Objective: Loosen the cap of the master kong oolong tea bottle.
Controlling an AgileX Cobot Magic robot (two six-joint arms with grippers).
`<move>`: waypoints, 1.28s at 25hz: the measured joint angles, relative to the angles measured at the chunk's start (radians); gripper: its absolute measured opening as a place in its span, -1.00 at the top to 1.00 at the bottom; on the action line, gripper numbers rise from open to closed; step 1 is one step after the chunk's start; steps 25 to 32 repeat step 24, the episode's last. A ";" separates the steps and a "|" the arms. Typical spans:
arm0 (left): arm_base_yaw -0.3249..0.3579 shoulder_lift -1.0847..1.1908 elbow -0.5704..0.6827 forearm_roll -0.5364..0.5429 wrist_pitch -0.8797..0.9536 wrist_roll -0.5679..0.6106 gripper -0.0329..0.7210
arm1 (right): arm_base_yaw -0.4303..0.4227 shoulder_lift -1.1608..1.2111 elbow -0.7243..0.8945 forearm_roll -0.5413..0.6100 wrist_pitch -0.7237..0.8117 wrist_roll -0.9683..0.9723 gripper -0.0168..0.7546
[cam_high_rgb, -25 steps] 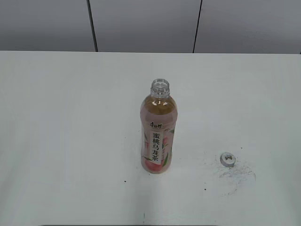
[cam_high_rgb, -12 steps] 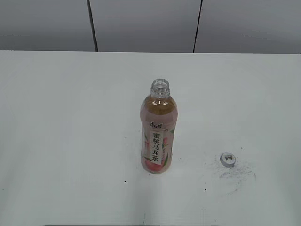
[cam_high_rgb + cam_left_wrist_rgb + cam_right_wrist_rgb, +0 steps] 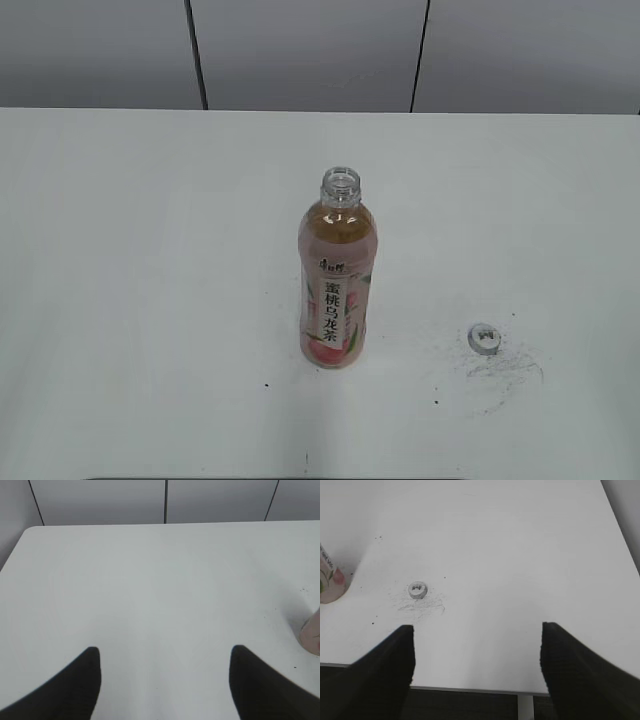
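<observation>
The master kong oolong tea bottle [image 3: 337, 280] stands upright on the white table with its neck open and no cap on it. Its base shows at the right edge of the left wrist view [image 3: 312, 635] and at the left edge of the right wrist view [image 3: 329, 585]. The cap [image 3: 483, 339] lies on the table to the right of the bottle, over grey scuff marks; it also shows in the right wrist view [image 3: 417, 589]. My left gripper [image 3: 164, 655] is open and empty, left of the bottle. My right gripper [image 3: 477, 632] is open and empty near the table's front edge. Neither gripper shows in the exterior view.
The white table [image 3: 150, 250] ends at a grey panelled wall [image 3: 300, 50] at the back. Its front edge [image 3: 470, 689] runs under my right gripper. Grey scuff marks [image 3: 505, 370] lie by the cap.
</observation>
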 joint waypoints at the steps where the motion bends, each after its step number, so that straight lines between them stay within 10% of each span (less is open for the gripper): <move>1: 0.000 0.000 0.000 0.000 0.000 0.000 -0.36 | -0.002 0.000 0.000 0.000 0.000 0.000 -0.57; 32: 0.000 0.000 0.002 0.000 0.000 0.000 -0.19 | -0.002 0.000 0.000 0.000 0.000 0.001 -0.57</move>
